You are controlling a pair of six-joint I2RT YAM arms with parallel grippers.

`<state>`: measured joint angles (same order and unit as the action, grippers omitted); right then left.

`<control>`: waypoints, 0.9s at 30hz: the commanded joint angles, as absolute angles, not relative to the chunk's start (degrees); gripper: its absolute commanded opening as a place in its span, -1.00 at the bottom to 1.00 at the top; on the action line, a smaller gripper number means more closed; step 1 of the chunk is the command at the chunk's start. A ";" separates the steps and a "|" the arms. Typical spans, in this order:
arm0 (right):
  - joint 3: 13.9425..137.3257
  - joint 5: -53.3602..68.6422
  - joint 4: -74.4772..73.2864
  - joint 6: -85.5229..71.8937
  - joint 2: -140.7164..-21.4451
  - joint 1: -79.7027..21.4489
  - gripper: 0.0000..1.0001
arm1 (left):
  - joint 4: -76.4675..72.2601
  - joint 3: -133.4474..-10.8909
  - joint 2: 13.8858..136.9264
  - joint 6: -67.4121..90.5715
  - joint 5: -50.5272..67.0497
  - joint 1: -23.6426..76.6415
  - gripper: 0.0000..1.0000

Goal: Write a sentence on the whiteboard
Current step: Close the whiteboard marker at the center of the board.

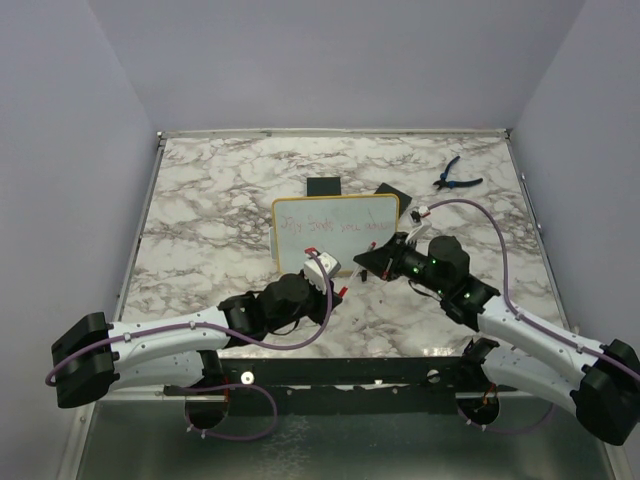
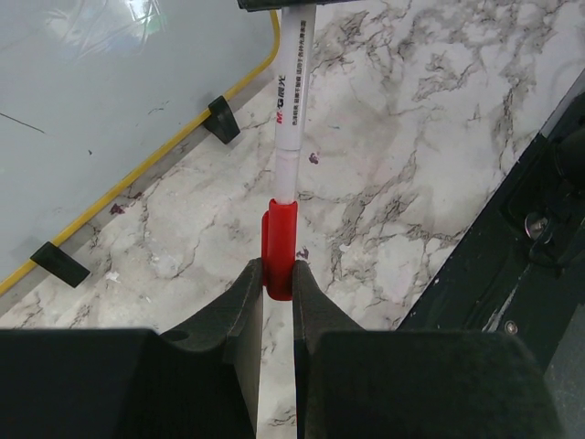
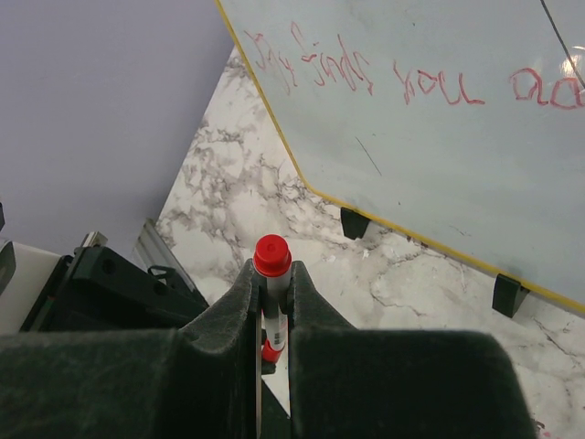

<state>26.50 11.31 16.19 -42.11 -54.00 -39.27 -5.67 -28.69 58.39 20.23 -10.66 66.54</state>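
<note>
Whiteboard (image 1: 340,210) sits mid-table, long side across, with its near edge on two black feet (image 2: 222,119) that touch the marble. It's tilted back. The sentence (image 1: 335,228) is one faint red line across the upper half, kept inside the yellow frame. Left hand (image 2: 278,273) is at the board's near edge, pinched tight on the marker (image 2: 291,101) by its red cap, and the white barrel runs on past the fingertips over bare marble just beside the frame's rounded corner. Right hand (image 3: 272,279) is just off the near right corner, pressed together on a red-ended marker. It's the same one. The hands are close to each other, with a narrow gap between them. One black square (image 1: 323,186) lies just beyond the far edge and another (image 1: 392,193) touches or overlaps the far right corner. Blue pliers (image 1: 458,178) are far right, well apart from the board. Table (image 1: 200,200) shows a wide stretch of marble from the board out to the left rim, and a similar stretch on the right. Walls stand right at the left, far and right rims.
</note>
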 commanded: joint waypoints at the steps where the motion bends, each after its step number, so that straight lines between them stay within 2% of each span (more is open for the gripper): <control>1: 26.81 13.65 16.53 -42.71 -54.40 -38.93 -0.98 | -7.30 -29.05 57.32 19.34 -12.43 67.11 -1.00; 27: 22.14 21.92 21.46 -36.96 -57.60 -39.11 -0.98 | -16.43 -27.07 60.50 18.42 -16.15 67.19 -1.00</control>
